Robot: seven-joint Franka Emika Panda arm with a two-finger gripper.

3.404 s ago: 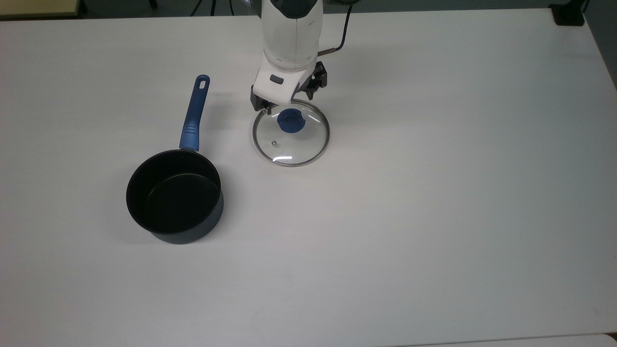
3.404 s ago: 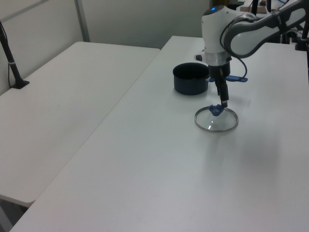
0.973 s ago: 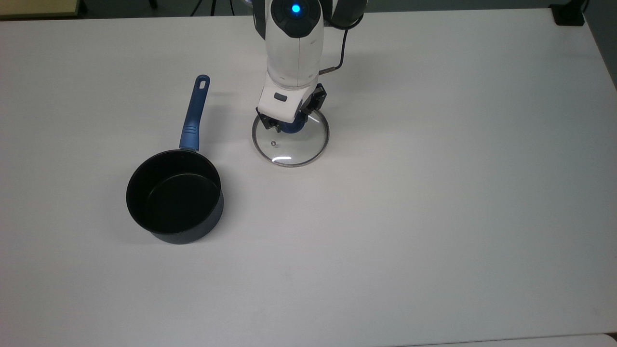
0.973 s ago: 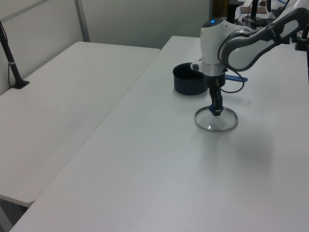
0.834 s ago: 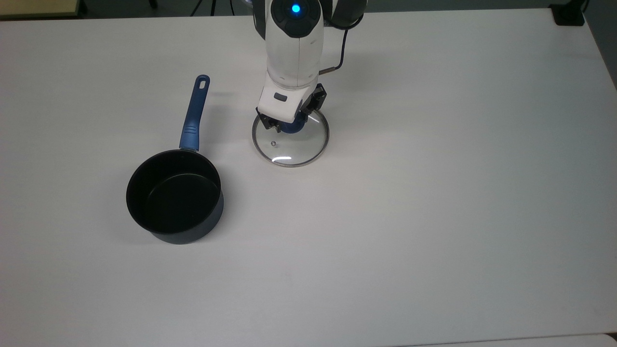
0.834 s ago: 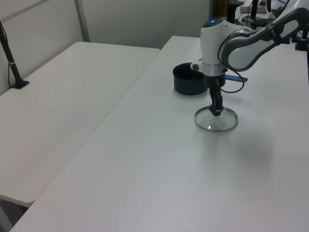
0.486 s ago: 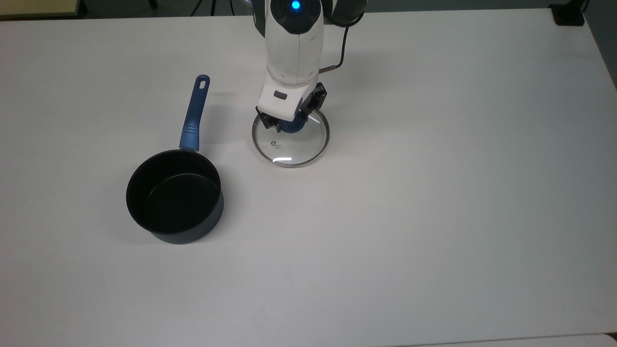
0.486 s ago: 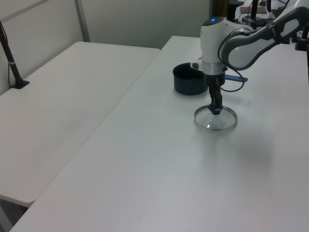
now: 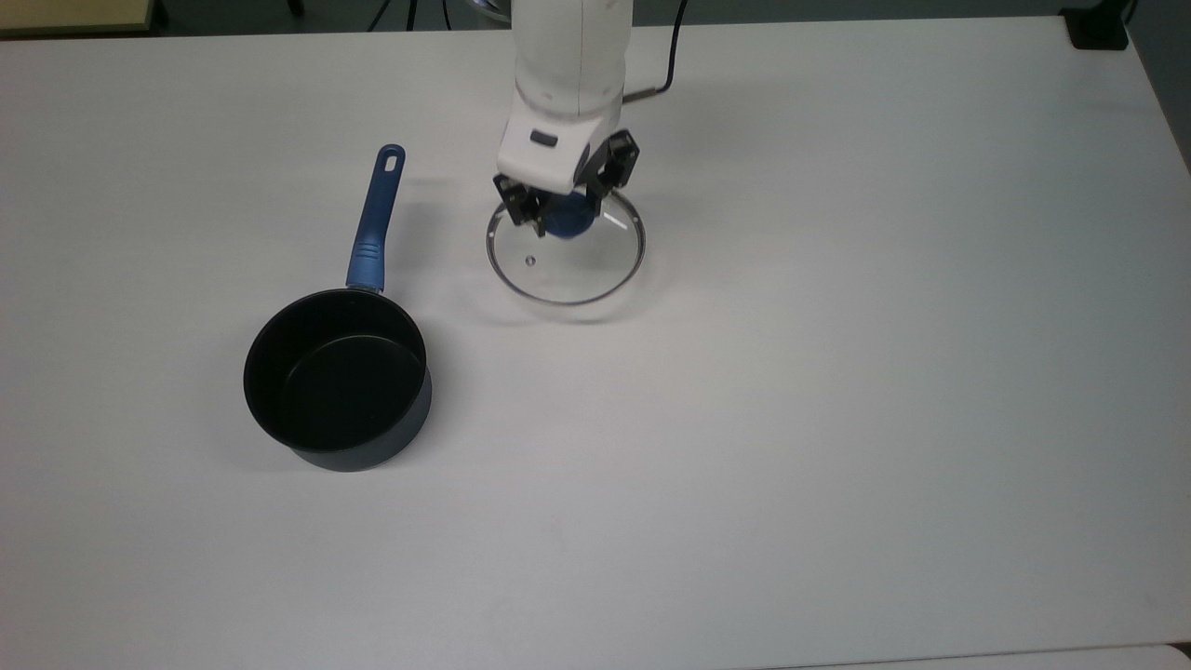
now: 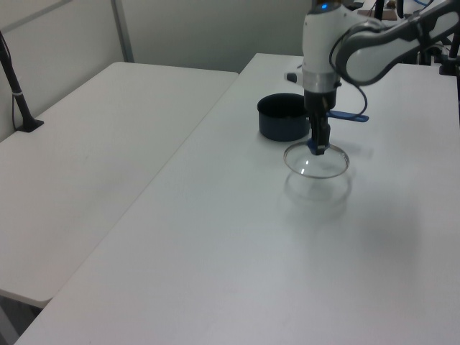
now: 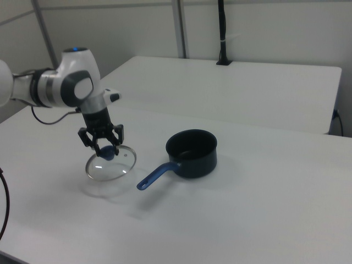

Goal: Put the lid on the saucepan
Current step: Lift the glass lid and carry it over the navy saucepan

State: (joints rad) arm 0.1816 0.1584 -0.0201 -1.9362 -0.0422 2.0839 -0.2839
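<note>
The clear glass lid with its thin metal rim hangs tilted a little above the white table, its shadow lying on the surface beneath. My gripper is shut on the lid's blue knob from above. The dark saucepan stands upright on the table, apart from the lid, at the top view's lower left. Its inside is black and bare. Its long blue handle points toward the top view's upper edge.
A black cable trails from the arm across the table at the top view's upper middle. A second white table stands beside this one, with a dark post clamped at its far edge.
My gripper came down onto the knob and shut on it. In the last half second it rose, lifting the lid off the table and slightly toward the top view's upper edge.
</note>
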